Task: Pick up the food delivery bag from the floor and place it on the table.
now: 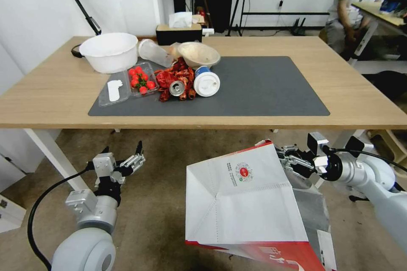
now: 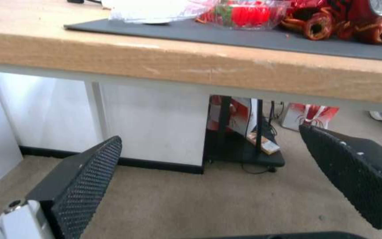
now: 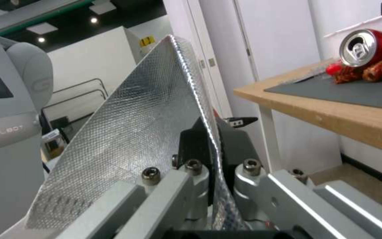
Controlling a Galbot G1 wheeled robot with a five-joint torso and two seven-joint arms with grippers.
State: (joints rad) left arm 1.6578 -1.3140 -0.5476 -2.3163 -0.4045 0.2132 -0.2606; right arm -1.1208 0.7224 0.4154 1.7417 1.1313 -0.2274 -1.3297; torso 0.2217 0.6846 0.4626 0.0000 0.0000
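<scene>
The right gripper (image 1: 285,159) is clenched on the top edge of the food delivery bag (image 1: 243,203), at about 4 o'clock in the head view, in front of the table's near edge and lower than its top. In the right wrist view the two black fingers (image 3: 195,142) pinch the foil-lined wall of the bag (image 3: 133,132) between them. The bag hangs tilted, its white side with the small round red logo (image 1: 243,172) facing up and its red band toward 6 o'clock. Whether its lower end touches the floor (image 1: 165,165) cannot be told.

The left gripper (image 1: 123,152) hovers at about 8 o'clock, below the table edge and well apart from the bag, with its fingers spread and nothing between them. The left wrist view shows its two textured black pads (image 2: 89,179) wide apart, facing the underside of the table (image 2: 200,73).

The table (image 1: 356,93) bears a dark grey mat (image 1: 271,89). At the mat's 10 o'clock corner lies a cluster: a white bowl (image 1: 109,51), a clear tray of small red tomatoes (image 1: 142,78), a pile of red crayfish (image 1: 169,77), an open can (image 1: 177,88) on its side and a lidded paper cup (image 1: 206,81) on its side. A tissue box (image 1: 179,31) stands at 12 o'clock.
</scene>
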